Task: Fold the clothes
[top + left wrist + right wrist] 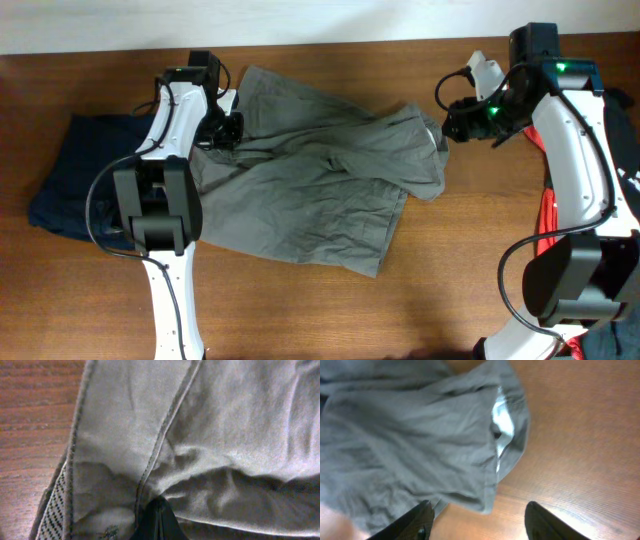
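Robotics lab bench: left arm and right arm stand at the near edge of a wood table. Exposed cables, green status LED, plain white wall past the far edge.

Matte, wrinkled cotton clothes — glossy wood table.
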